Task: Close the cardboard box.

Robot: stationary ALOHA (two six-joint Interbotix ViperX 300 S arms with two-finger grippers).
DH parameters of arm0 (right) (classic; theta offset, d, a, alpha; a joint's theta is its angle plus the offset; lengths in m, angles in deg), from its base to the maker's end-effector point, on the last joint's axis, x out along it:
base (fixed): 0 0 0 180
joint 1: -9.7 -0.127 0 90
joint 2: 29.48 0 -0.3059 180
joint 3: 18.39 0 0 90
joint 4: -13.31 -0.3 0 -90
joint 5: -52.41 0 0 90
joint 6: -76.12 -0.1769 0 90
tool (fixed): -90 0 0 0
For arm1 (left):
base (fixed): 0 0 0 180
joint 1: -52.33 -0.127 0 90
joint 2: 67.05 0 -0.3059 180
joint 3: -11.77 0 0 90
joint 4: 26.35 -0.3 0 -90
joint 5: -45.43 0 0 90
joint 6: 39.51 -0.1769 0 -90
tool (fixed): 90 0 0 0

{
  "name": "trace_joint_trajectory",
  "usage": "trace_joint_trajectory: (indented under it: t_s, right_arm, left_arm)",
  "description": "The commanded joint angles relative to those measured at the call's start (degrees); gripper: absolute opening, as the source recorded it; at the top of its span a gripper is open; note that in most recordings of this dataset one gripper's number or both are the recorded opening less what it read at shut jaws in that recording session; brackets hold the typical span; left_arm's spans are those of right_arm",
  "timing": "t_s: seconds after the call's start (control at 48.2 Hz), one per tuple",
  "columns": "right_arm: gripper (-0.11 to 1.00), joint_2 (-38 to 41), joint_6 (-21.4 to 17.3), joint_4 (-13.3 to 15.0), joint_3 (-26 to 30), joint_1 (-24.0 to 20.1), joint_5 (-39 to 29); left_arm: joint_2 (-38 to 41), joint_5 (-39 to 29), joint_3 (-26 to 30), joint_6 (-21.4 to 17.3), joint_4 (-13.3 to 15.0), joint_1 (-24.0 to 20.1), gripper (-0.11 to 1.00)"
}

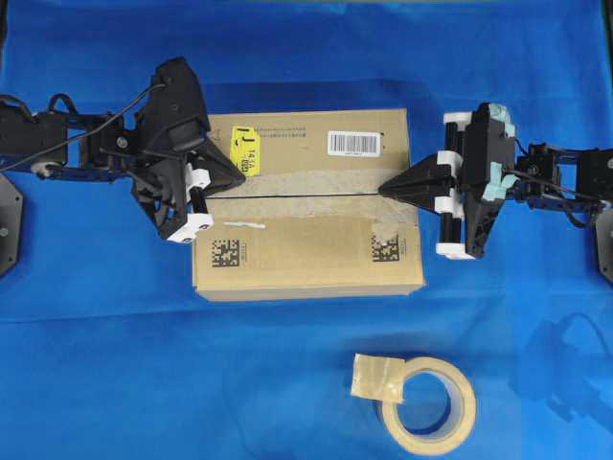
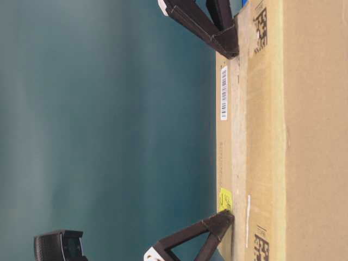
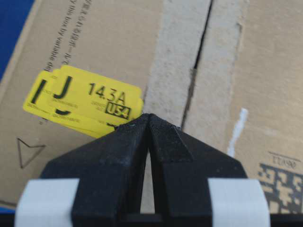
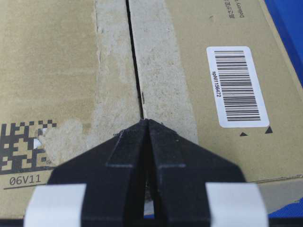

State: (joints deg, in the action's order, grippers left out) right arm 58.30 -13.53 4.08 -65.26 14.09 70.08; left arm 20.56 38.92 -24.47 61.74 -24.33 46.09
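I am pressing both pincers, left gripper (image 1: 233, 170) and right gripper (image 1: 385, 188), fingers pinched together and holding nothing, onto the cardboard box (image 1: 306, 254) seam. Both long flaps are lying flat and meeting; closure appears essentially complete.

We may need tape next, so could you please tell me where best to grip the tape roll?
Grip the tape roll across its wall at the side away from the loose tab, from above, one finger inside the open core: it lies flat, so the ring's wall is exposed. The right end effector is nearer.

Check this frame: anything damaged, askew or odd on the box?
The cardboard box is closed with flaps meeting at the seam. Pale torn patches run along it where old tape peeled, and the yellow sticker looks doubled, one over another.
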Motion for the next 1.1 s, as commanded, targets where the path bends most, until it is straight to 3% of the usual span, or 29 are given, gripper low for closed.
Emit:
trace_joint_trajectory:
  t_s: [0.0,0.374,0.685,0.81,1.08]
  right_arm:
    - [0.0,-0.3,0.0,-0.3,0.3,0.3,0.4]
    - [0.0,-0.3,0.0,-0.2,0.3,0.3,0.4]
    - [0.0,-0.3,-0.1,-0.2,0.4,0.3,0.4]
    - [0.0,-0.2,-0.1,-0.2,0.4,0.3,0.4]
    - [0.0,-0.3,-0.4,-0.2,0.4,0.3,1.1]
  left_arm:
    - [-1.9,2.9,-0.9,-0.2,0.1,0.9,0.0]
    - [-6.9,26.0,-12.1,-1.8,0.1,2.5,0.0]
    - [-6.0,43.8,-21.6,-4.0,0.1,2.5,0.0]
    - [-4.7,48.1,-22.7,-4.0,0.1,3.0,0.0]
    - [1.1,50.2,-21.0,-4.4,0.1,4.0,0.0]
